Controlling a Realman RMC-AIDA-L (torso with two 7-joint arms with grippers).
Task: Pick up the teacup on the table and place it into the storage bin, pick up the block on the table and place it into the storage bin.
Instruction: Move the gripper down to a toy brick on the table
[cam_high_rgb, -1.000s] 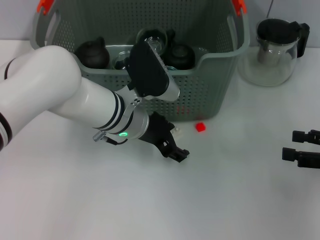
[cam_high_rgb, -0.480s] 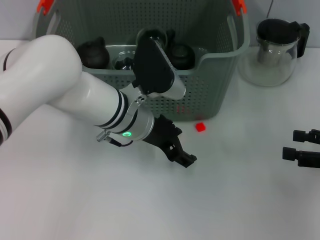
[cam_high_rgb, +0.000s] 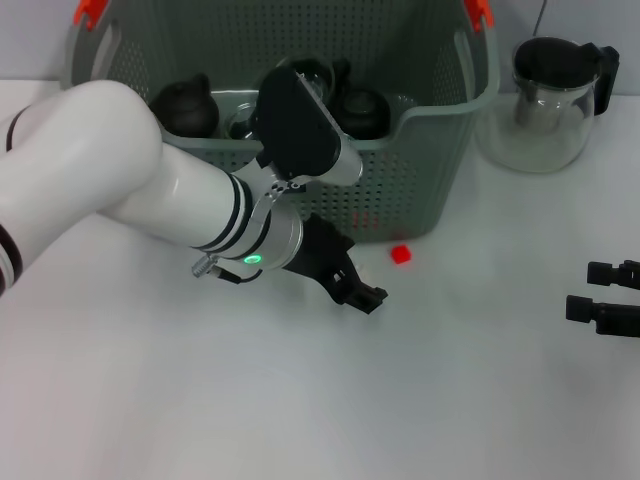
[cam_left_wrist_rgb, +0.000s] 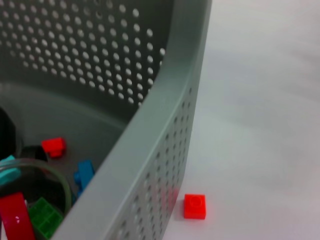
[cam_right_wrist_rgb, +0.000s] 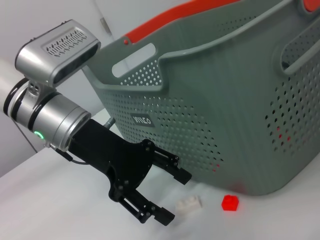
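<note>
The grey-green storage bin stands at the back of the white table. My left gripper hangs low in front of it, open. In the right wrist view its fingers spread apart, and a small white block lies on the table just off their tips, touching neither. A red block lies to the right of it, close to the bin's front wall. A glass teacup sits inside the bin, partly behind my left wrist. My right gripper rests open at the table's right edge.
A glass teapot with a black lid stands right of the bin. Dark teapots and coloured blocks lie inside the bin. White table surface stretches in front of and to the right of the left gripper.
My left gripper rose a little and shifted slightly to the right. It now covers the white block in the head view. The right arm has not moved.
</note>
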